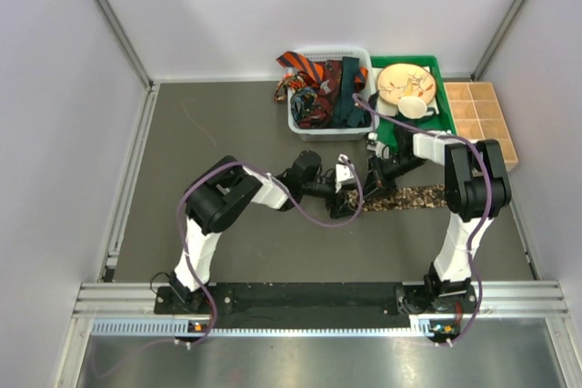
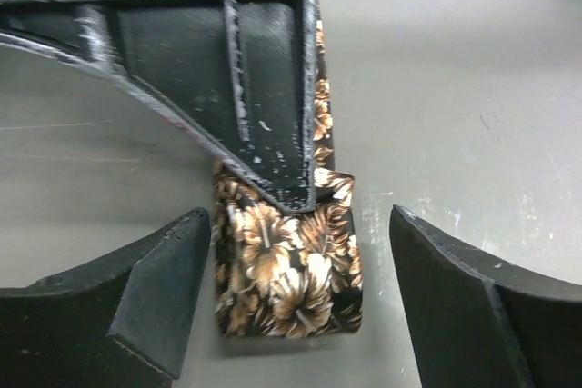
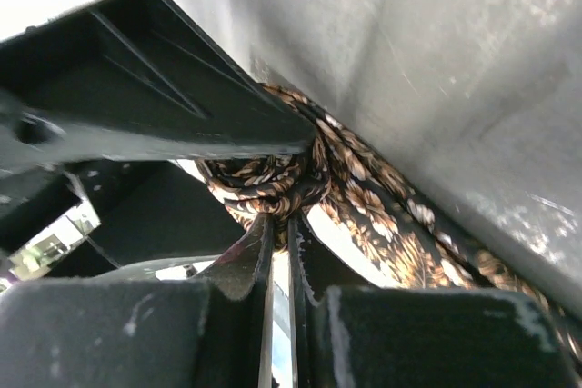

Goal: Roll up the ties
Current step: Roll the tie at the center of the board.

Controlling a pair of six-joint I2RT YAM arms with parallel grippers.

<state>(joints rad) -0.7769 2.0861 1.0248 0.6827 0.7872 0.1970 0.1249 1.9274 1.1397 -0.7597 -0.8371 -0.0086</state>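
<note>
A brown-black flowered tie (image 1: pixel 414 195) lies flat on the table, running right from the two grippers. In the left wrist view its folded end (image 2: pixel 286 270) sits between the wide-apart fingers (image 2: pixel 164 297) of my left gripper (image 2: pixel 300 288), which is open and not touching it. My right gripper (image 3: pixel 282 220) is shut, with the tie's fabric (image 3: pixel 273 179) bunched at its fingertips. Its black finger (image 2: pixel 236 88) lies over the tie just beyond the fold. From above, the left gripper (image 1: pixel 344 199) and right gripper (image 1: pixel 371 190) meet at the tie's left end. More ties (image 1: pixel 318 79) fill the basket.
The white mesh basket (image 1: pixel 300 129) stands at the back centre. Beside it on the right is a green tray (image 1: pixel 405 61) with a plate (image 1: pixel 405 84) and a cup. A wooden compartment box (image 1: pixel 482 120) is at the far right. Walls close in both sides.
</note>
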